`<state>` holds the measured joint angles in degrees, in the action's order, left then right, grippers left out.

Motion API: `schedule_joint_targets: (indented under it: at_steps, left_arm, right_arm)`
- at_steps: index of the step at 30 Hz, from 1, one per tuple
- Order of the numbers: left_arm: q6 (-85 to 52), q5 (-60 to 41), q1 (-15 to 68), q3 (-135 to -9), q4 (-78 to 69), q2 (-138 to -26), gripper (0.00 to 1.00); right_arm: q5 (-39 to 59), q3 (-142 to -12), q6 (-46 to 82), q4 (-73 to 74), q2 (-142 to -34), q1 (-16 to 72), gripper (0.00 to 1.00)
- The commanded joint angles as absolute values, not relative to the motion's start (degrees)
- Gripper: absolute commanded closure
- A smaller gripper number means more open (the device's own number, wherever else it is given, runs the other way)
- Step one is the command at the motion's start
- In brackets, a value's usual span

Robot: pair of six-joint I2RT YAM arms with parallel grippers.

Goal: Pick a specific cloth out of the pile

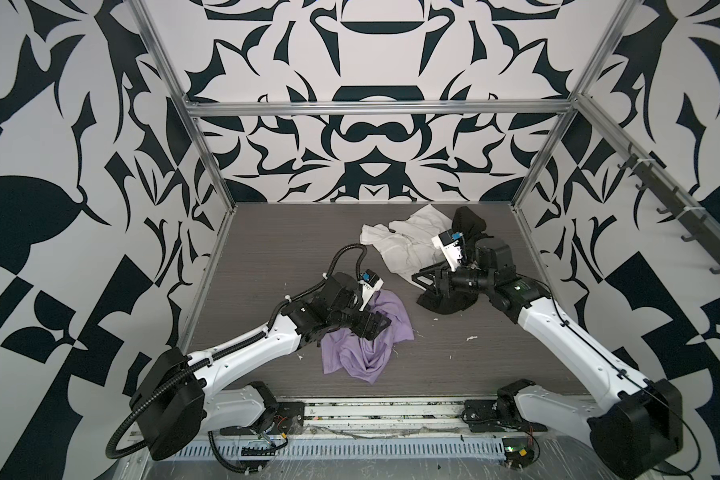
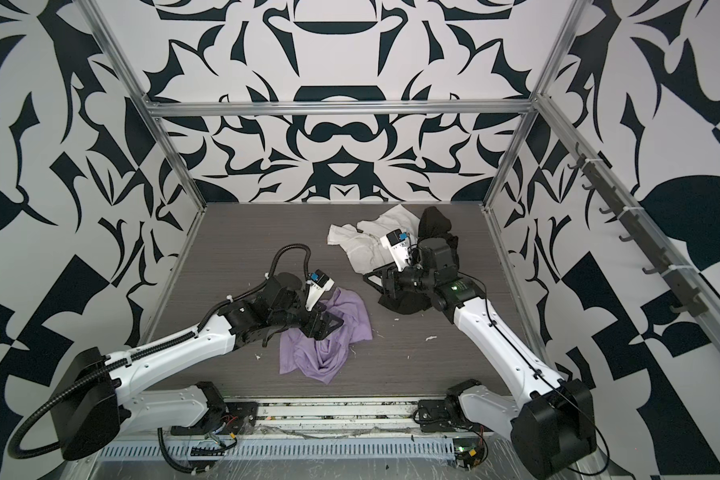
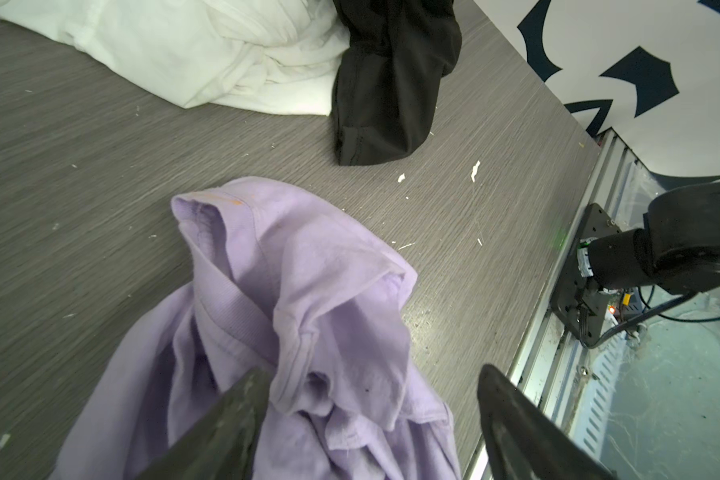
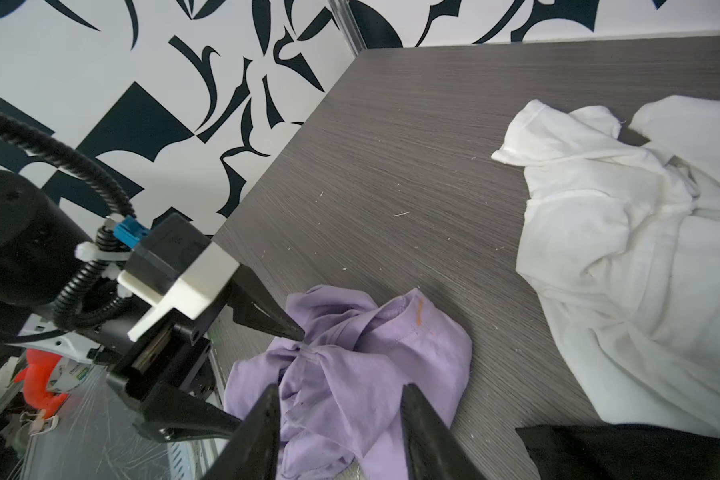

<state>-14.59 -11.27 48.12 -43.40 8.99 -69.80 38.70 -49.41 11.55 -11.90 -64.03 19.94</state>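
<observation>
Though obscure overhead, left claw [image 4: 270, 378] agape at cloth [image 4: 371, 365]; right wrist view

Both top views look down from high above the near edge, covering the whole table [image 1: 267, 249]. Each wrist camera sits close, sharing the lilac cloth [image 3: 308, 291].

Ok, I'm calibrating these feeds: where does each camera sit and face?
Both top views: high at the front, looking down toward the back wall; left arm, right arm, table show.
Left wrist: behind the left pincer, facing the lilac cloth; its fingers show.
Right wrist: behind the right pincer, facing the left pincer; own fingers show.
Shared: both wrist views see the lilac cloth and white garment.
</observation>
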Motion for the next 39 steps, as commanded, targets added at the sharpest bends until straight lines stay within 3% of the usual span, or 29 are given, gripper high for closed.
schedule_joint_targets:
  at_steps: [1,5,12,17,22,31,39]
  left_arm:
    - [-15.5,-9.7,46.6,-44.3,8.4,-67.4,0.19]
    - [-16.2,-1.9,45.2,-43.0,7.5,-63.9,0.01]
    - [-15.1,26.9,45.1,-43.2,6.5,-62.7,0.0]
    - [-1.3,36.6,45.1,-41.0,-0.9,-65.7,0.01]
    - [2.7,33.0,39.8,-41.7,-1.3,-67.0,0.0]
    - [4.6,32.2,29.9,-34.2,-12.8,-71.7,0.0]
    - [0.9,24.5,19.4,-29.8,-15.1,-70.7,0.0]
  right_arm:
    - [28.8,-46.8,11.4,-9.5,-59.8,20.1,0.51]
    - [14.0,-41.5,10.5,-4.1,-55.5,20.1,0.41]
    - [-2.3,-35.9,7.3,4.8,-55.7,20.1,0.32]
    - [-9.8,-33.7,-0.9,8.4,-59.6,20.1,0.33]
    - [-24.6,-27.3,-6.4,21.2,-63.3,20.0,0.28]
    - [-24.9,-21.4,-16.6,46.5,-77.5,20.0,0.23]
    - [-22.1,-19.4,-13.5,46.9,-74.4,17.4,0.24]
